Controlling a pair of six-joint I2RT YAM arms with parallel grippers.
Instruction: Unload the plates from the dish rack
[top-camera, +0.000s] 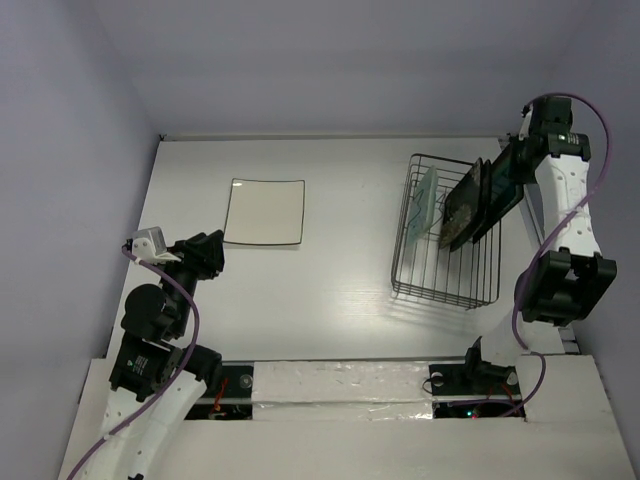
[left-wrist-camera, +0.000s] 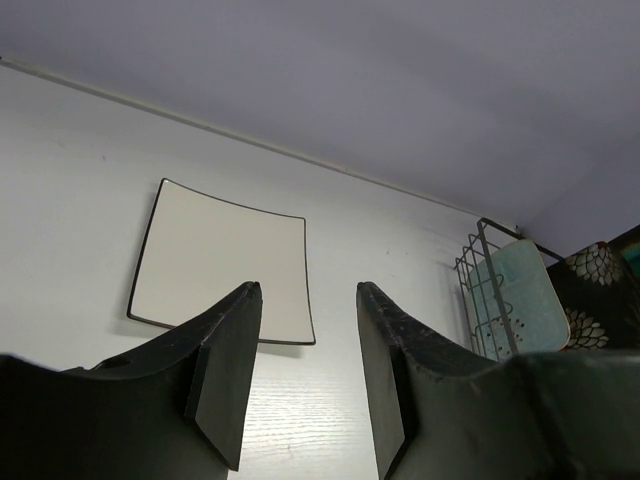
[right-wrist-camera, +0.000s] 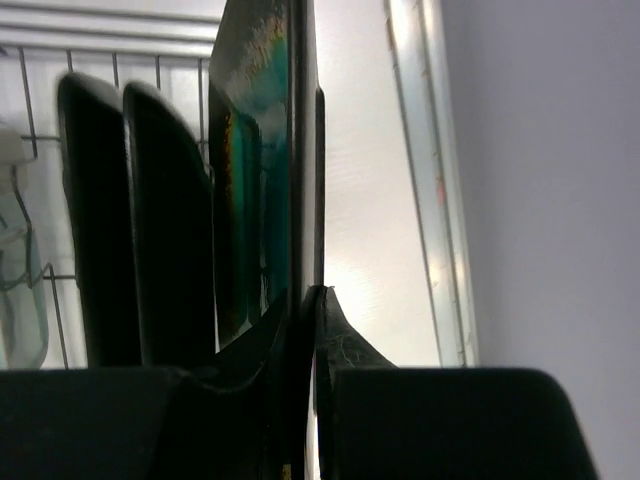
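Right gripper: fingers are pressing together on the upper edge of the teal-centred plate, one finger on each face, so it is clamping that plate. The plate is standing on edge, dark rim toward the wrist camera, with the teal glaze showing on its left face. From above it is sitting at the right-hand side of the dish rack. I cannot tell whether its lower edge is touching the wires.

Just left of it in the wrist view two dark upright shapes are showing. They are blurred, and I cannot tell which plates they are. From overhead, the flowered plate is standing on edge in the rack beside the gripped plate. The mint-green plate is leaning further left, near the rack's far left corner. The rack is resting on the right half of the table, and the right arm is reaching over it from the right.

Left gripper: fingers are spread apart with nothing between them. It is hovering low over the left side of the table, well apart from the rack. The white plate is lying flat on the table just beyond its fingertips, outside the rack. In this view the rack is showing at the far right, with the mint-green and flowered plates upright inside.
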